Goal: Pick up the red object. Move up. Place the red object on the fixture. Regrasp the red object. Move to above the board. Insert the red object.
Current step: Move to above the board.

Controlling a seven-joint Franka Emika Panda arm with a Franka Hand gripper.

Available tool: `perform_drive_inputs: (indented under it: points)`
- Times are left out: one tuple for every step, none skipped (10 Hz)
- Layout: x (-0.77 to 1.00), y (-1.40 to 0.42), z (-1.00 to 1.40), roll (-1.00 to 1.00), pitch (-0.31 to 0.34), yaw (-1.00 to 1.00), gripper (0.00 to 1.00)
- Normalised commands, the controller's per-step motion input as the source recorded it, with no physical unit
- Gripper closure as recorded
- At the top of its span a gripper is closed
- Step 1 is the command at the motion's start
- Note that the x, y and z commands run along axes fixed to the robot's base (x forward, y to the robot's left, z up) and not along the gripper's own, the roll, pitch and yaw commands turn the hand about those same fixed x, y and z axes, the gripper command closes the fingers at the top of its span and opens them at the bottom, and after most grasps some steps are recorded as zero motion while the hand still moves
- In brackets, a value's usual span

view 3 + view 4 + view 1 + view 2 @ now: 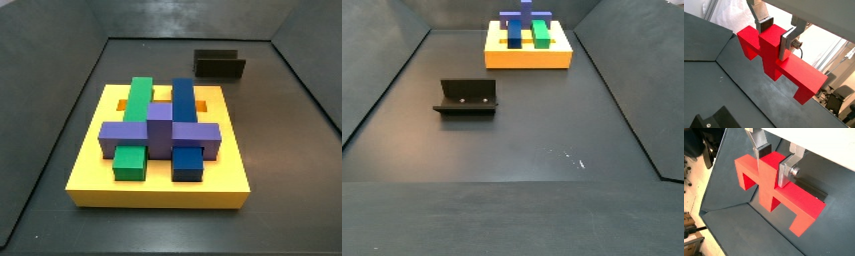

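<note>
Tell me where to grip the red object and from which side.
Grip the red object at its central stub, as the gripper does now in both wrist views: fingers close on the flat faces from above, leaving both end legs pointing down, free.

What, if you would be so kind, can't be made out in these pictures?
- Both side views: the gripper and its bright red bridge-like bar are out of frame.
- Wrist views: the yellow slotted board isn't shown.
- Side view: the dark L-shaped fixture hides its own recess.
</note>
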Motion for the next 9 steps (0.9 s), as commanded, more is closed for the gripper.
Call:
perform_drive_inputs:
  points:
    - [0.04,-0.02,0.18,0.0,0.091,0.04,1.0]
    - [-1.1,-1.4,0.28,-1.0,0.155,-0.03,1.0]
    - [-1.12,-1.4,0.29,-1.0,0.139,-0.03,1.0]
    - [-1.18,-1.4,0.3,-1.0,0.12,-0.01,1.0]
    - [-1.22,-1.4,0.26,-1.0,0.118,0.0,1.0]
    - [-1.17,-1.4,0.28,-1.0,0.117,0.01,1.0]
    - [-0.84,-0.96,0.2,-1.0,0.109,0.02,1.0]
    - [-0.41,-0.43,0.07,-1.0,0.103,0.03,1.0]
    - [-0.23,-0.24,0.04,-1.0,0.098,0.03,1.0]
